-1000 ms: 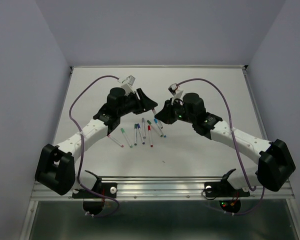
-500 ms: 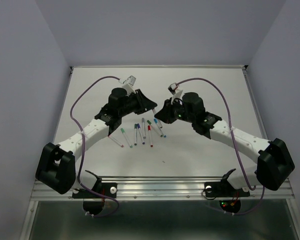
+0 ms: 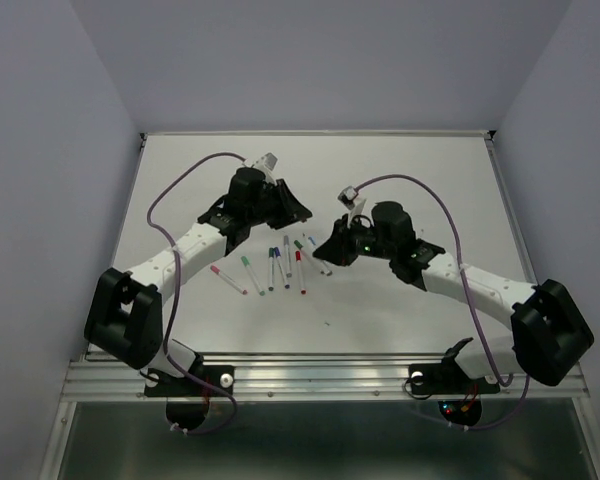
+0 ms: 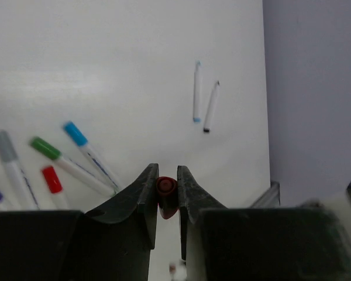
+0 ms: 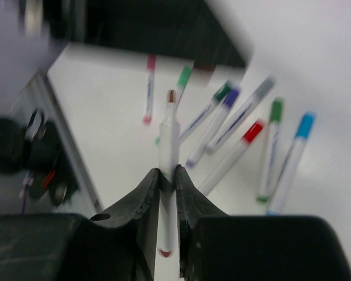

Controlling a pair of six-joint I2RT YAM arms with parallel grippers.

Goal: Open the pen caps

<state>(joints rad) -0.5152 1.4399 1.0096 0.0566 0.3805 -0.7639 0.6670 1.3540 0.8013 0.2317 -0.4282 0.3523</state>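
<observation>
My left gripper point(image 4: 165, 174) is shut on a small red pen cap point(image 4: 165, 193), held end-on between the jaws above the table. A white pen point(image 5: 169, 140) with a bare dark red tip stands in my right gripper point(image 5: 168, 173), which is shut on its barrel. In the top view the left gripper point(image 3: 298, 212) and right gripper point(image 3: 330, 250) hang a short way apart over a row of capped pens point(image 3: 275, 265). Among the pen caps lying below are a red one point(image 5: 253, 132), a green one point(image 5: 275, 111) and a light blue one point(image 5: 305, 126).
Two thin white pens point(image 4: 197, 91) point(image 4: 211, 106) lie side by side near the table edge by the grey wall point(image 4: 316, 88). A metal rail point(image 3: 320, 370) runs along the near edge. Purple cables point(image 3: 180, 185) loop over both arms.
The left jaws have shut on the red cap. The two grippers, close together before, have drawn apart: the cap stays with the left, the bare-tipped pen with the right.
</observation>
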